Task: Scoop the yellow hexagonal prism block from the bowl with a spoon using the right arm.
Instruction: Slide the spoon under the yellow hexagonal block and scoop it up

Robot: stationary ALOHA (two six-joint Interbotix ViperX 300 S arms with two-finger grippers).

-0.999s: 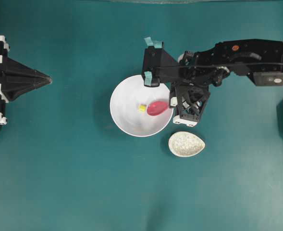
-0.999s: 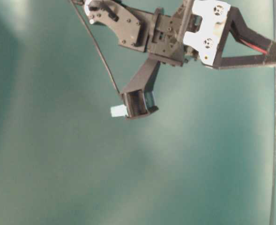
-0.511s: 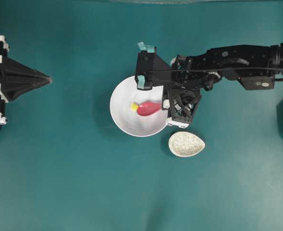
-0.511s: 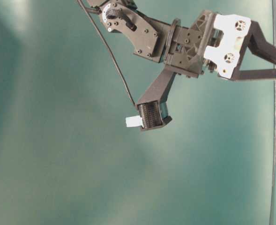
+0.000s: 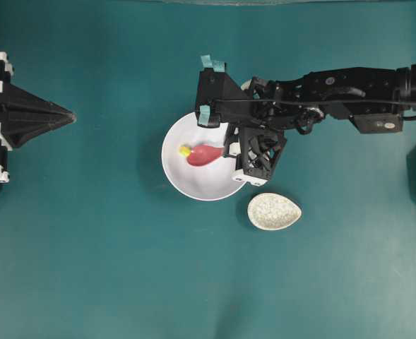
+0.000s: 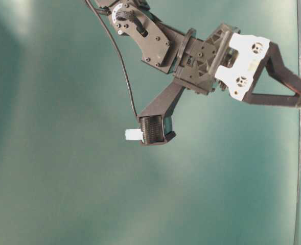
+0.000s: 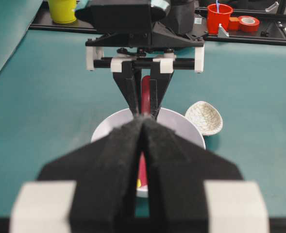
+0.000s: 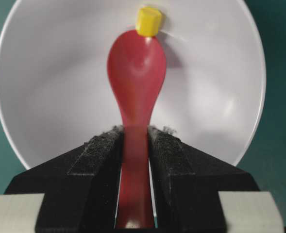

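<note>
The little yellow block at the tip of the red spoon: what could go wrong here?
The yellow block sits at the very tip of the spoon, not in its scoop, so it may just get pushed up the bowl wall or slip aside. The right gripper holds the handle just behind the scoop, but the spoon might still twist.

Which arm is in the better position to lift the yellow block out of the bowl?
The right. Its end effector grips the spoon, whose tip touches the yellow block in the bowl. The left end effector is shut, outside the bowl.
</note>
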